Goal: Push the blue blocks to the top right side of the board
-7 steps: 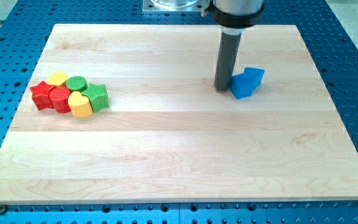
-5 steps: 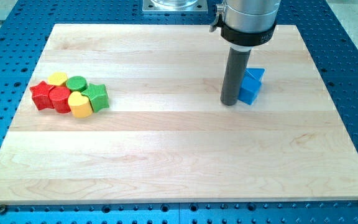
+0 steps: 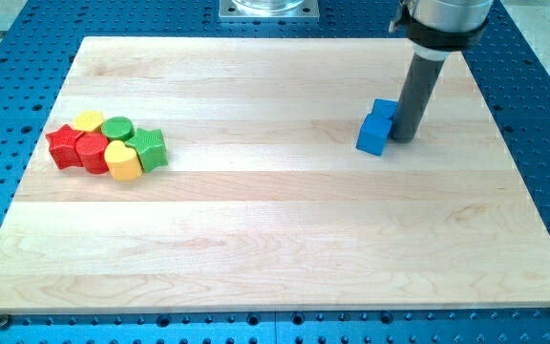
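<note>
Blue blocks [image 3: 377,126] sit on the right half of the wooden board [image 3: 275,239], a little above its middle height and still away from the top right corner. They look like two pieces pressed together into one blue shape; where exactly one ends and the other begins I cannot tell. The shape has its long axis on a diagonal, from the lower left up to the upper right of the view, and its lower left end comes nearest to the view's bottom.

The arm has no gripper, so nothing opens or closes; it ends in a dark rod [image 3: 416,91] that comes down from the view's top. My tip [image 3: 404,139] stands on the board just at the right side of the blue shape, touching it or almost touching it, and the rod hides a part of the upper right end.

Far at the view's left, well apart from the blue pieces, is a tight cluster: a red star block [image 3: 62,145], a red round block [image 3: 93,152], a yellow hexagon block [image 3: 89,120], a green round block [image 3: 117,128], a yellow heart block [image 3: 122,161] and a green star block [image 3: 149,149]. They touch each other.
</note>
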`<state>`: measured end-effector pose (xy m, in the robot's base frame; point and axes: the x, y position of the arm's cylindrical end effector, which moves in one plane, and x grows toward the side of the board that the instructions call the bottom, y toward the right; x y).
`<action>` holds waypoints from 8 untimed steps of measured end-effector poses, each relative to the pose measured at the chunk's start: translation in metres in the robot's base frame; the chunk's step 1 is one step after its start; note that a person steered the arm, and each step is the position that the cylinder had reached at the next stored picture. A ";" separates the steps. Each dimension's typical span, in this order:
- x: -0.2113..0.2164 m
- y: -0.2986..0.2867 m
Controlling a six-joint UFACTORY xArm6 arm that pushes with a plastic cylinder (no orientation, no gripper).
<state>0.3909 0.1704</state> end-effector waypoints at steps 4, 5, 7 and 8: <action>0.071 -0.006; 0.090 -0.029; 0.056 -0.035; 0.037 -0.035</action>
<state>0.4280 0.1357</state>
